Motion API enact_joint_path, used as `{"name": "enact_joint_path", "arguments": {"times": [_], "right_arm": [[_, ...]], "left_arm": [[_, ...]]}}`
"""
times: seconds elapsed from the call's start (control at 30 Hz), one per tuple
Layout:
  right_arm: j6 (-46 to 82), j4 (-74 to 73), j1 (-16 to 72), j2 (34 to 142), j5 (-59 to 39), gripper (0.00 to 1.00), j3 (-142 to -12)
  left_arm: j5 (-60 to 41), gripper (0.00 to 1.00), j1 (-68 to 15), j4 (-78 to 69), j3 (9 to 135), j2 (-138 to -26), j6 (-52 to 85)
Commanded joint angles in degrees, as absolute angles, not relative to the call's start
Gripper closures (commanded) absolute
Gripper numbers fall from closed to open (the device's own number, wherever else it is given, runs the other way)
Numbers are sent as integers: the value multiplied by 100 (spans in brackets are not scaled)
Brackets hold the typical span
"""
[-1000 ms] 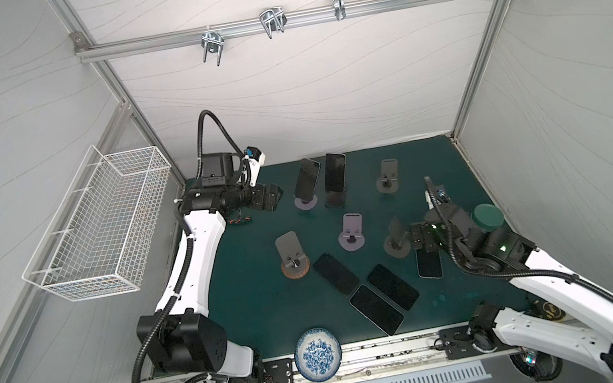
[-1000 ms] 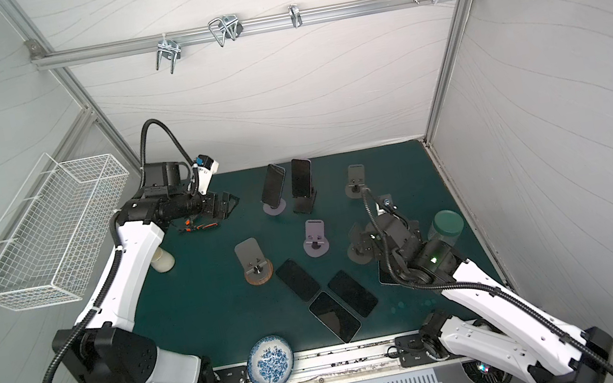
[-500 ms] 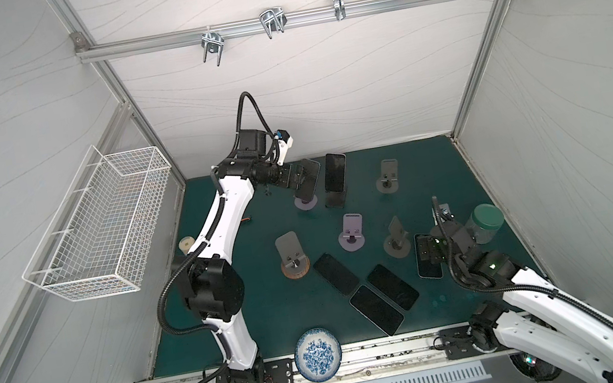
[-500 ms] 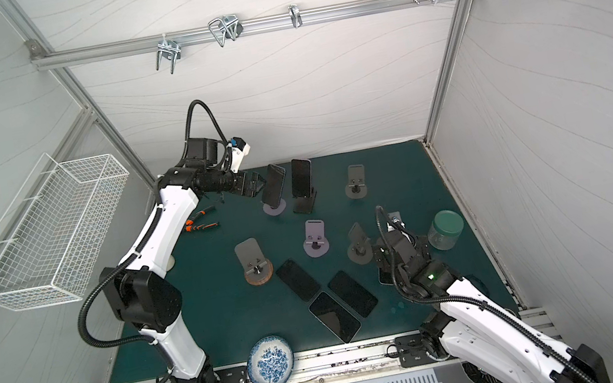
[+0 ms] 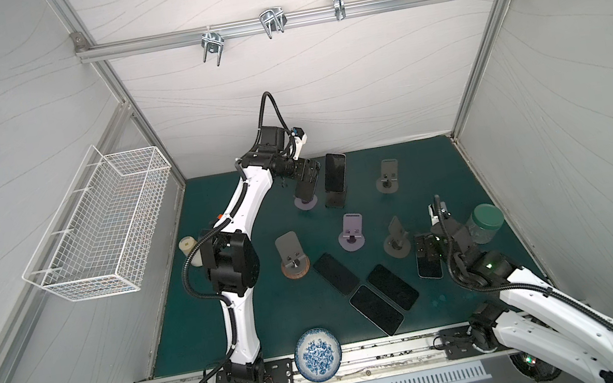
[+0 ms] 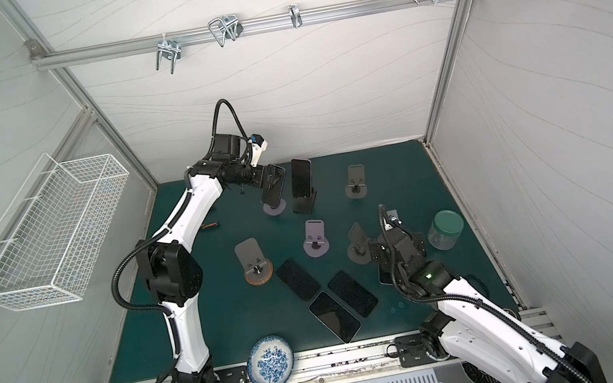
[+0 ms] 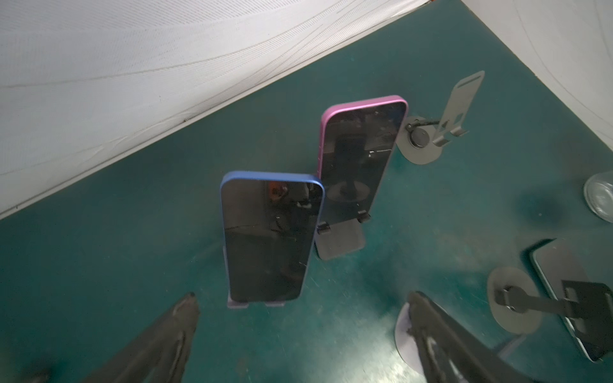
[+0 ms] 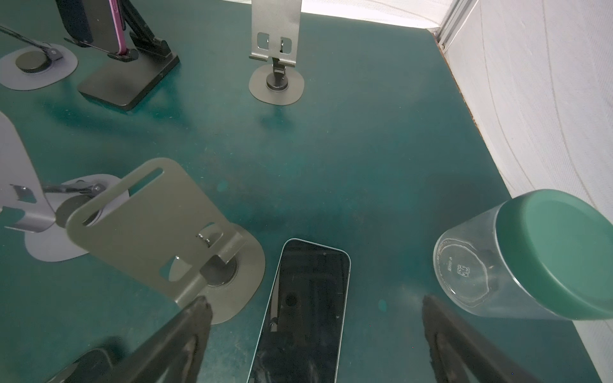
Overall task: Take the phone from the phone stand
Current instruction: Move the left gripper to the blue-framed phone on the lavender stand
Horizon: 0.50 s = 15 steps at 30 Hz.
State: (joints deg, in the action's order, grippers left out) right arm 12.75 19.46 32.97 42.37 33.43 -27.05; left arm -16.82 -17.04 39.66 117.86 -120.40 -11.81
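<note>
Left gripper (image 7: pixel 302 298) has swung in from the far corner within the last second; jaws wide, empty. Blue phone (image 7: pixel 270 238) stands just ahead of it, centred on the gap, seated on its lavender stand (image 7: pixel 237 304). I judge the approach is nearly done and closing comes next. Right gripper (image 8: pixel 315 301) is wide and holds nothing.

White walls (image 5: pixel 320 84) enclose a dark green mat (image 5: pixel 275 316); aluminium rail (image 5: pixel 293 20) at 12 o'clock, wire basket (image 5: pixel 101 231) hanging at 9 o'clock.

No word, brand or number can be read anywhere. The clear jar (image 8: pixel 464 275), at about three o'clock on the bench (image 8: pixel 365 149), bears small embossed marks on its base, too small to make out. The blue phone (image 7: pixel 270 238) shows a dark screen.
</note>
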Motion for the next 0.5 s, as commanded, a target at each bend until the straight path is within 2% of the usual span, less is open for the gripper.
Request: {"name": "enact_joint_path", "arguments": {"times": [0.0, 0.47], "right_arm": [[1283, 1824, 3268, 4106, 3418, 1, -2656], [1323, 1847, 3269, 3734, 3485, 1, -2522]], "left_arm": [[-1604, 0, -1738, 3405, 12113, -12243, -1367], [-1867, 0, -1745, 2603, 12330, -12948, -1096]]}}
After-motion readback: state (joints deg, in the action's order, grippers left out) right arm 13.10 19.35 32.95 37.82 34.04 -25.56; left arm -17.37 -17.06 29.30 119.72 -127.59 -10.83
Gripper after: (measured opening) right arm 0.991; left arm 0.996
